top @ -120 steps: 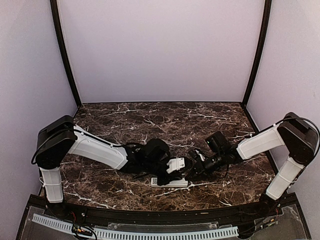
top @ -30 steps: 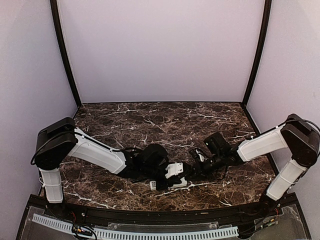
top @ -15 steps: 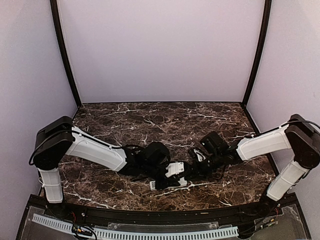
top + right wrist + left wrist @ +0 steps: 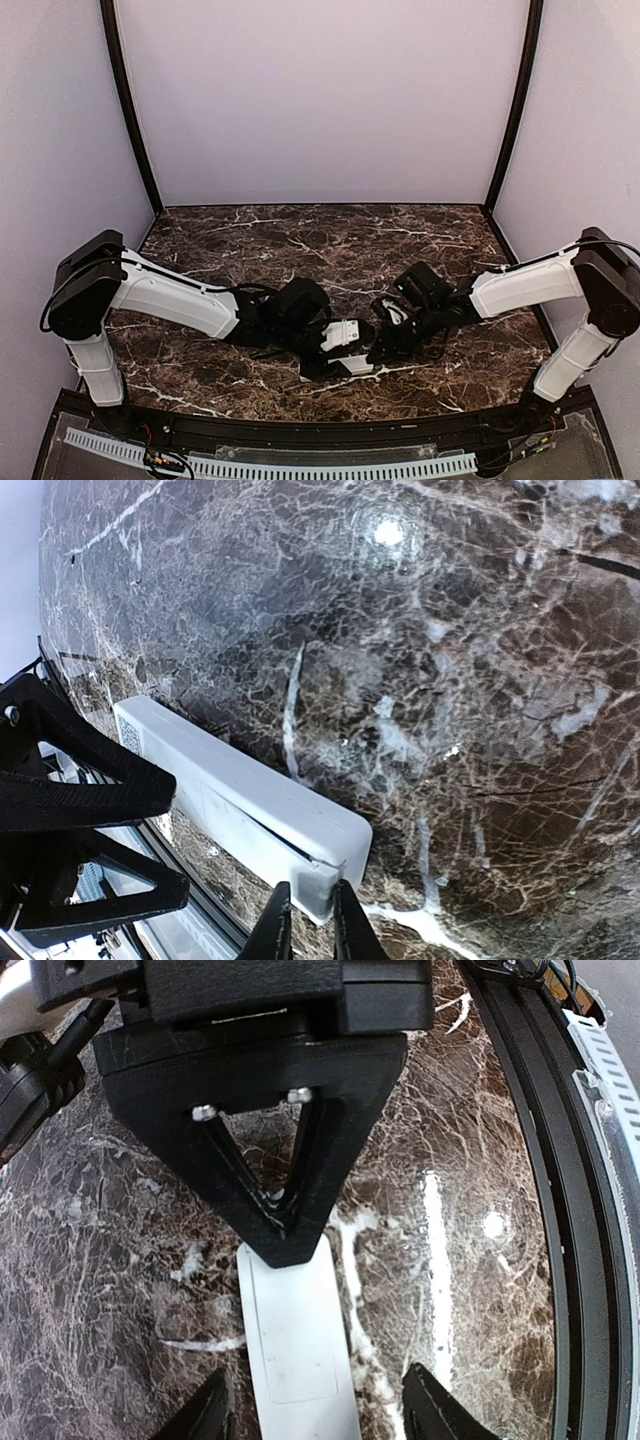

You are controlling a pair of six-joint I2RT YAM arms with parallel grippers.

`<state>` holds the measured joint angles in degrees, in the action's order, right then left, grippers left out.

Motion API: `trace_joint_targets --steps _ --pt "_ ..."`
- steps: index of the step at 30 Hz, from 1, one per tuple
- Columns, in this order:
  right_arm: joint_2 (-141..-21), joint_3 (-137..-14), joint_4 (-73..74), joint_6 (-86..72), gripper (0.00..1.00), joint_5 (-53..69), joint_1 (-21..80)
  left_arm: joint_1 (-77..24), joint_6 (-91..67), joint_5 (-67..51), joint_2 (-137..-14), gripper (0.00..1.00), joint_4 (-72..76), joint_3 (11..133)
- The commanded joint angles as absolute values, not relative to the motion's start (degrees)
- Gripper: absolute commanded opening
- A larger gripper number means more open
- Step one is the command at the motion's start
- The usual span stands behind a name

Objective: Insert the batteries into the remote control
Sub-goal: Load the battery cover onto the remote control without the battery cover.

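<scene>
The remote control (image 4: 350, 366) lies on the marble near the front edge, between the two grippers. In the left wrist view it (image 4: 298, 1355) lies back up with its flat cover in place. My left gripper (image 4: 320, 1418) is open, one finger on each side of the remote and not touching it. My right gripper (image 4: 310, 922) is shut on the remote's end corner (image 4: 330, 878), where a thin slit shows along the cover's edge. In the top view the left gripper (image 4: 333, 352) and the right gripper (image 4: 378, 352) nearly meet. The batteries are out of view.
The table's black front rail (image 4: 300, 430) runs just in front of the remote and also shows in the left wrist view (image 4: 545, 1210). A white slotted strip (image 4: 270, 467) lies beyond it. Lilac walls close the back and sides.
The right gripper has turned a little at the remote's end. The left arm's shoulder has swung left, with its gripper still over the remote.
</scene>
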<state>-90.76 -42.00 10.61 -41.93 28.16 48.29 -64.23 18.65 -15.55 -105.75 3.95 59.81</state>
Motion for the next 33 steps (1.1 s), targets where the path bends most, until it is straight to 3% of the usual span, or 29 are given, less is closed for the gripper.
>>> trace_joint_targets --steps 1,5,6,7,10,22,33 --pt "-91.99 -43.79 12.63 -40.27 0.14 28.06 49.66 -64.07 18.55 -15.28 -103.17 0.57 2.26 58.12" --pt "-91.85 -45.40 15.03 -38.77 0.19 26.88 49.66 -64.07 18.03 -15.36 -102.61 0.60 2.55 57.26" --pt "-91.87 -45.84 15.56 -38.37 0.20 26.64 49.61 -64.09 18.07 -15.24 -102.59 0.69 2.73 57.10" --pt "-91.80 -46.29 16.24 -38.04 0.21 26.30 49.58 -64.08 18.12 -14.95 -102.64 0.73 2.81 56.71" --pt "-92.01 -47.42 18.12 -37.08 0.26 25.08 49.57 -64.07 18.00 -14.39 -103.00 0.78 3.03 56.05" --pt "-92.89 -47.55 19.24 -36.02 0.32 24.11 49.07 -64.03 18.06 -12.91 -102.35 0.78 3.86 54.38" --pt "-93.17 -47.08 18.05 -34.89 0.19 24.87 48.56 -63.28 18.07 -13.85 -102.35 0.70 5.17 54.86"
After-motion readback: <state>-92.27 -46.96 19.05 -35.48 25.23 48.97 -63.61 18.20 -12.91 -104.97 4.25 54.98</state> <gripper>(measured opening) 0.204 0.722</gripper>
